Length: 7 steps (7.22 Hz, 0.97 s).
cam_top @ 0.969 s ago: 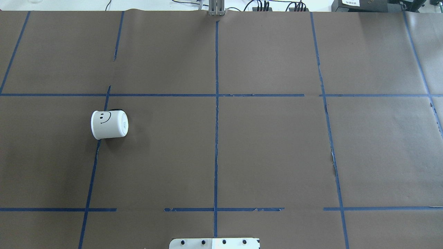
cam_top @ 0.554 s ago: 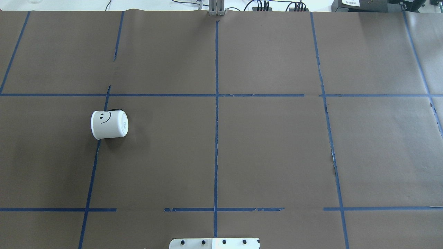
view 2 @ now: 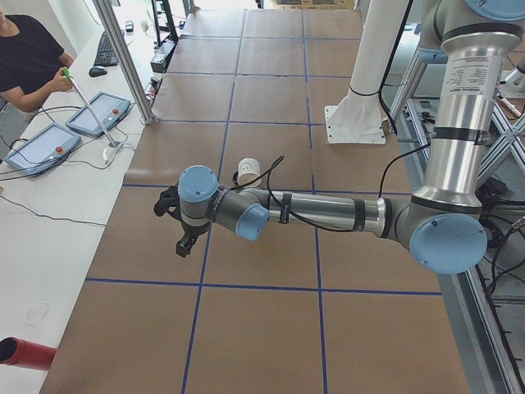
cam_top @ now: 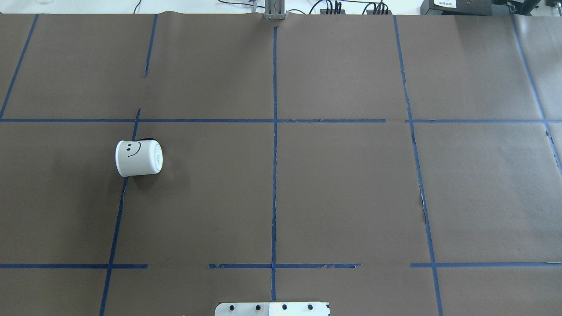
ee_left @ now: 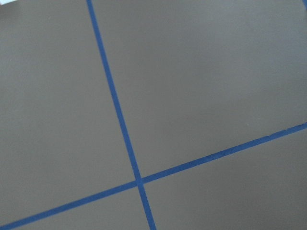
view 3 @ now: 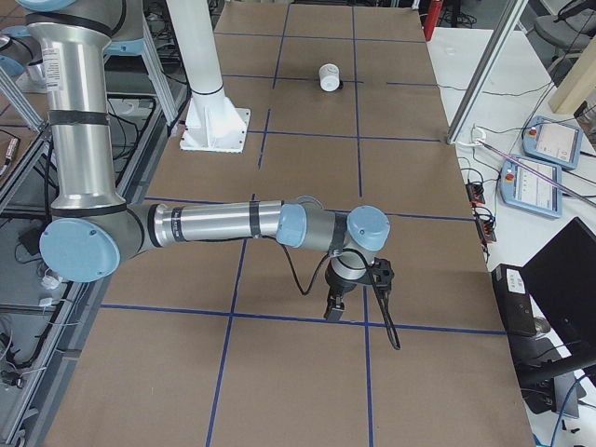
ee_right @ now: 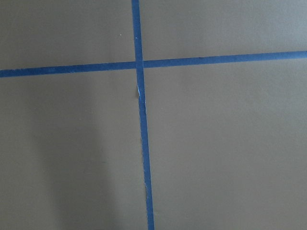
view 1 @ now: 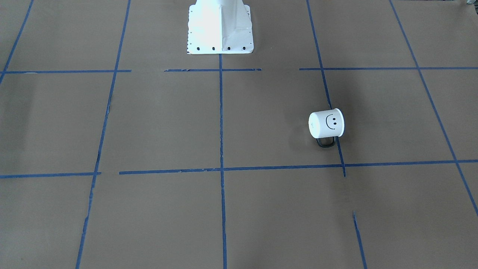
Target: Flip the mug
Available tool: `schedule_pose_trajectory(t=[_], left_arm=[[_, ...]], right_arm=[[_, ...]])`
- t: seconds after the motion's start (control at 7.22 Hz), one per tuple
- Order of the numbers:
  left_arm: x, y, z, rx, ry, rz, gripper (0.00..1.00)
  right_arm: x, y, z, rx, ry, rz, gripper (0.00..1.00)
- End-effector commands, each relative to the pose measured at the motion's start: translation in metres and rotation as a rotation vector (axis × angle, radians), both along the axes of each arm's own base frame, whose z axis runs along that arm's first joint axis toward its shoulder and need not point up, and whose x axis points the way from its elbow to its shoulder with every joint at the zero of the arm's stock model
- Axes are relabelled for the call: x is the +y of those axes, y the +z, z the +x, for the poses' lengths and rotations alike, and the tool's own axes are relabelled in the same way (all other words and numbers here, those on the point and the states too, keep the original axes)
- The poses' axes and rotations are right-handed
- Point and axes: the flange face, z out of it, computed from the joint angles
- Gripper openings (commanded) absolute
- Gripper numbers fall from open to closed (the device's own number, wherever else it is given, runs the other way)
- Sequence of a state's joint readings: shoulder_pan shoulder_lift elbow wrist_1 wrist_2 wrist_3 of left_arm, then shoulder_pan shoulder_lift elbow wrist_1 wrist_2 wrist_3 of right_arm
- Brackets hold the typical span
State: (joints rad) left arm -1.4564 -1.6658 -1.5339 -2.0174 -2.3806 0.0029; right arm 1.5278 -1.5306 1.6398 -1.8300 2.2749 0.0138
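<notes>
The mug [cam_top: 139, 158] was found lying on its side on the brown paper [cam_top: 351, 197], out in front of the base [cam_top: 272, 308] and well off to the base's left. Its closed bottom was turned toward the base's centre line and its mouth away from it. The smiley [view 1: 331, 121] was seen uppermost, turned sideways. The black handle [view 1: 325, 142] was laid against the paper on the side away from the base. A blue tape line [cam_top: 115, 228] was crossed by the mug near its mouth end. Nothing was in contact with the mug.

The left gripper [view 2: 182, 248] was held above the paper, farther left of the base than the mug and well apart from it, fingers pointed down. It was caught only in the side view, with the fingers wide apart. The right gripper [view 3: 332, 312] was held likewise well to the right of the base, fingers down, apart from everything; here too the fingers were wide apart. Only paper and a tape crossing [ee_left: 139, 181] were recorded by each wrist camera.

An operator [view 2: 29, 57] was noted at the white bench across from the base.
</notes>
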Motion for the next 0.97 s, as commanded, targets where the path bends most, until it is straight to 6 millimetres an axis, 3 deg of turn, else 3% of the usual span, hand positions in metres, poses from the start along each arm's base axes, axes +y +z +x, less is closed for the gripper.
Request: schedule_pose_trajectory(t=[0.0,0.14,0.42,0.83], left_arm=[[0.001,-0.015,0.045,0.098,-0.076,-0.054,1.00],[0.004,-0.009,0.066,0.153,-0.109,-0.074,1.00],[0.011,-0.001,0.078,0.273,-0.205,-0.157,1.00],[0.036,-0.023,0.088,0.496,-0.210,-0.302,1.00]], right_arm=[[0.000,0.000,0.000,0.000,0.000,0.000,1.00],[0.000,0.000,0.000,0.000,0.000,0.000,1.00],[0.000,0.000,0.000,0.000,0.000,0.000,1.00],[0.000,0.000,0.000,0.000,0.000,0.000,1.00]])
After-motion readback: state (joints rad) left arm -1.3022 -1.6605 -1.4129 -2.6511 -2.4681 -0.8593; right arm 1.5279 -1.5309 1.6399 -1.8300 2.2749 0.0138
